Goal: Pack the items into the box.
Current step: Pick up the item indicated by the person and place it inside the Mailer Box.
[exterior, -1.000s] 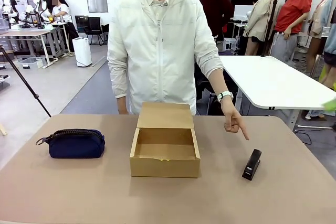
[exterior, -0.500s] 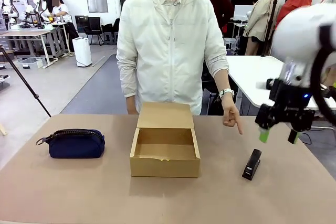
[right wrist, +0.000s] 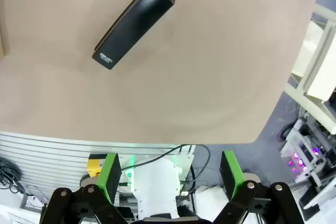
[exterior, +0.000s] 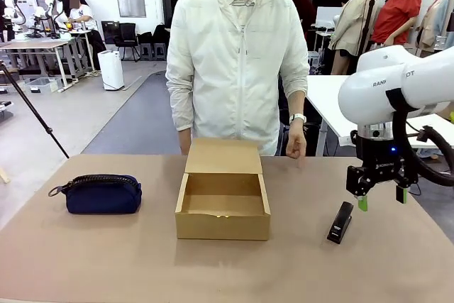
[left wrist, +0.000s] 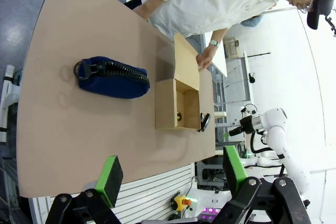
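Note:
The brown cardboard box [exterior: 223, 207] stands open at the table's middle, its lid flap folded back toward the person; it also shows as the box [left wrist: 178, 103] in the left wrist view. A navy-blue zip pouch [exterior: 103, 194] lies to its left, the same pouch [left wrist: 111, 77] seen from above. The small black stapler [exterior: 340, 222] lies right of the box, and the stapler [right wrist: 133, 22] shows in the right wrist view. My right gripper [exterior: 381, 201] hangs open well above the table, right of the stapler, empty; its fingers [right wrist: 108, 176] stand wide apart. My left gripper [left wrist: 173, 174] is open, high above the table.
A person in a white jacket stands behind the box, one hand [exterior: 294, 147] resting at the table's far edge. The brown table [exterior: 106, 260] has free room in front of the box. A white table [exterior: 369, 115] stands behind at the right.
My right arm has come in from the right and lowered, still well above the table and right of the stapler. The person has stopped pointing at the stapler and pulled the hand back to the far edge.

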